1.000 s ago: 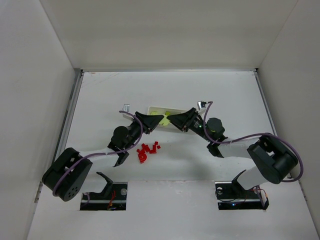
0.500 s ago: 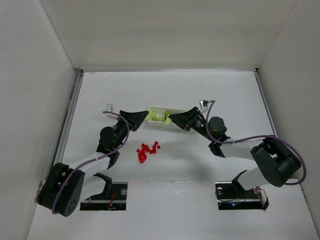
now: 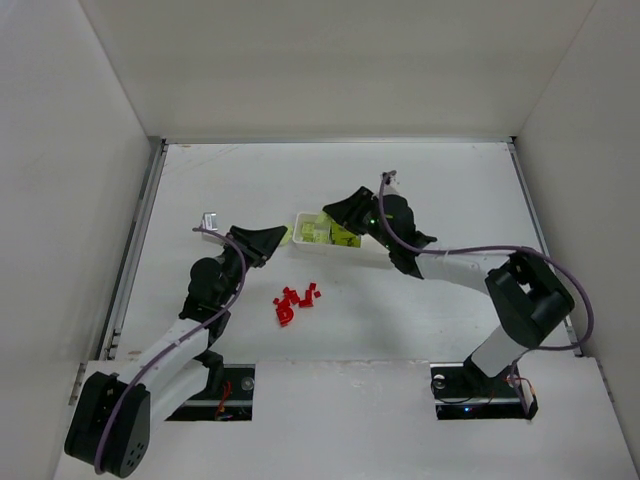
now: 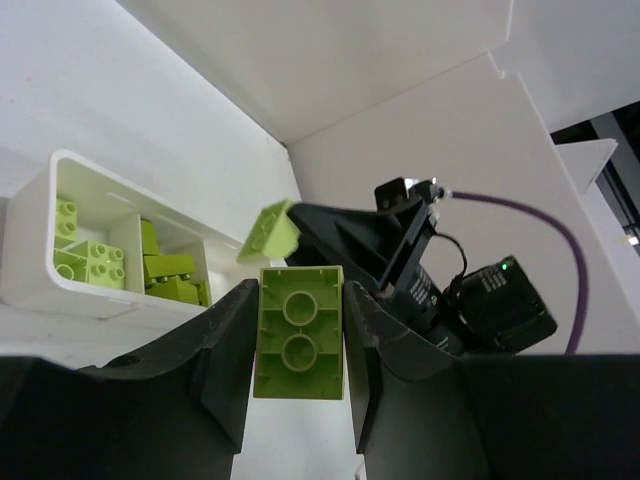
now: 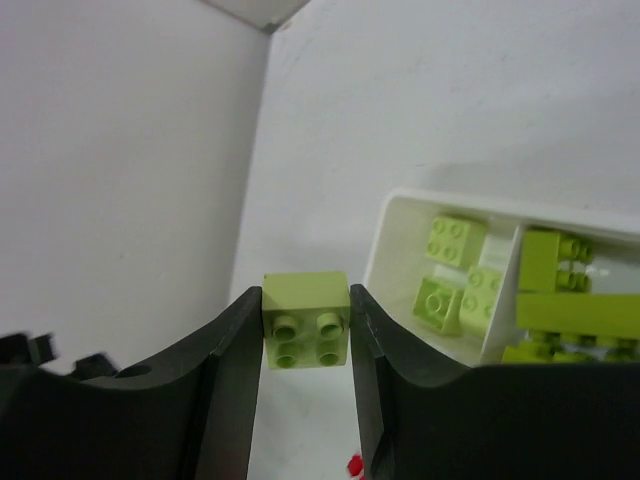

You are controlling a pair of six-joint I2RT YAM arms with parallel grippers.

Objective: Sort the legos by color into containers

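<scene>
White tabletop [image 3: 450, 190] filled the overhead frame, red legos [image 3: 295, 303] clustered just below centre. I saw my left gripper [image 4: 300, 292] clamped on 1 long lime-green lego [image 4: 300, 345] and my right gripper [image 5: 305, 295] clamped on 1 square lime-green lego [image 5: 307, 325], left of the white tray [image 5: 400, 225] holding more green ones in its wrist frame.

Left gripper [image 4: 300, 295] clamps long lime-green brick [image 4: 298, 340] at lower centre, hollow underside toward lens. Just above, right gripper [image 4: 305, 225] at centre pinches small lime-green brick [image 4: 268, 232]. White tray [image 4: 28, 240] at left: loose lime-green bricks [image 4: 95, 262] in both visible compartments. Purple cable [image 4: 520, 210] at right.
</scene>
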